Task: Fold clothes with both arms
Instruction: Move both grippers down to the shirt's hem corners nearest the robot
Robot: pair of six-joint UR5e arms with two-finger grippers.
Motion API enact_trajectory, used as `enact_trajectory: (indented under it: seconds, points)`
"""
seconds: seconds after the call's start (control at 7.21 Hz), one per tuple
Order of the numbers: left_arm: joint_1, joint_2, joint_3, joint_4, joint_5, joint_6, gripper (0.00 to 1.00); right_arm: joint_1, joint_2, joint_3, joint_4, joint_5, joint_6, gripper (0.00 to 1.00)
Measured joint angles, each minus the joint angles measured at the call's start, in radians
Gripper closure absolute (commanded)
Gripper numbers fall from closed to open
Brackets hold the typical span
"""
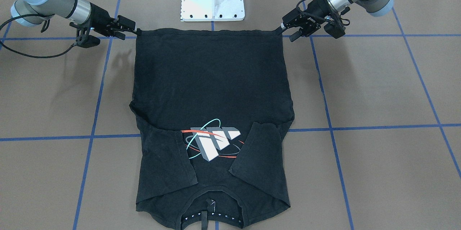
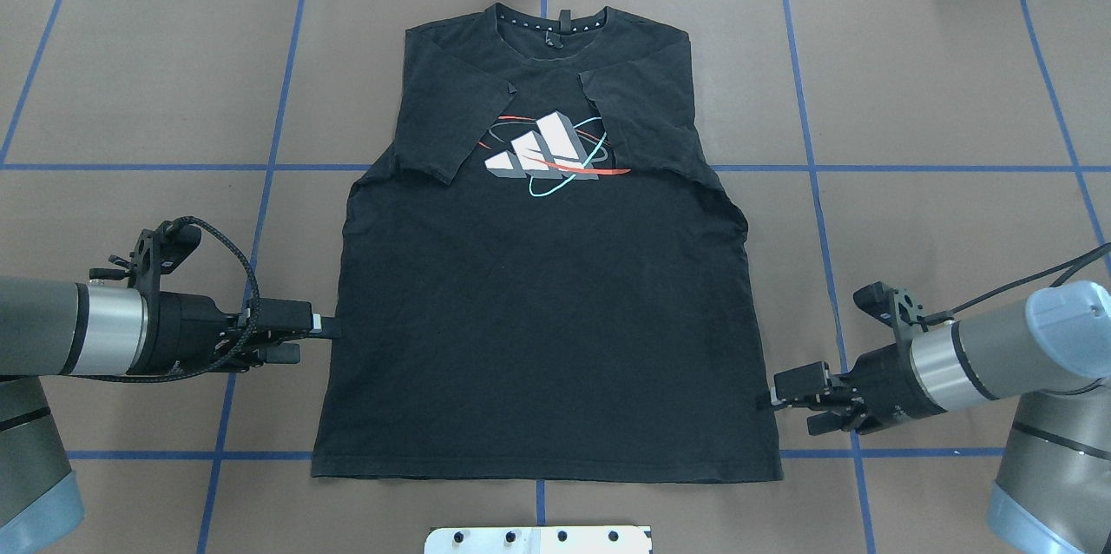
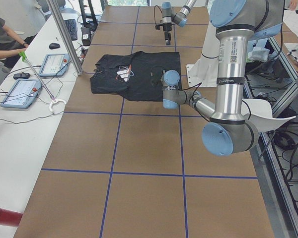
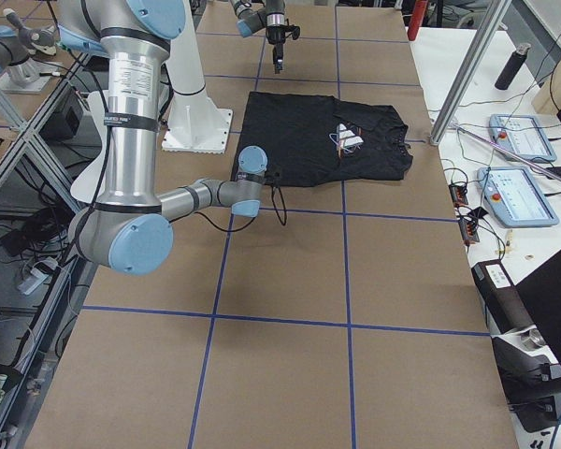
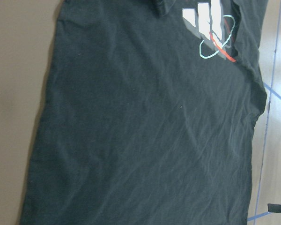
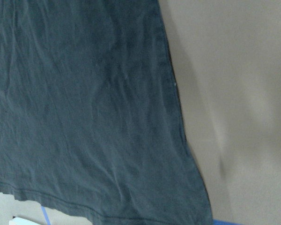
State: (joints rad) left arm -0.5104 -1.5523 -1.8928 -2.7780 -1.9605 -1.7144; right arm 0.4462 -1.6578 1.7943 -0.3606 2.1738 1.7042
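On the table (image 2: pixel 911 59), flat T-shirt (image 2: pixel 538 319), flanked by left gripper (image 2: pixel 312 339), right gripper (image 2: pixel 785 406), spread empty, base plate (image 2: pixel 538 539) nearby

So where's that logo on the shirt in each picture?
Front view: logo low centre.
Overhead: logo upper centre.
Left side: logo upper middle.
Right side: logo upper middle.
Left wrist: logo top right.
Right wrist: not there.
Landmark: white base plate beyond the shirt.
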Motion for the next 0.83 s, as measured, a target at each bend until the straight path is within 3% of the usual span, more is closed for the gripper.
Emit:
enact_trajectory:
  seconds: [0.69, 0.83]
  points:
    - [0.001, 0.079, -0.077, -0.002, -0.001, 0.000, 0.08, -0.083, -0.002, 0.000, -0.018, -0.012, 0.003, 0.03]
    - [0.001, 0.085, -0.082, -0.002, -0.001, 0.000, 0.08, -0.088, 0.002, -0.005, -0.032, -0.013, 0.004, 0.11]
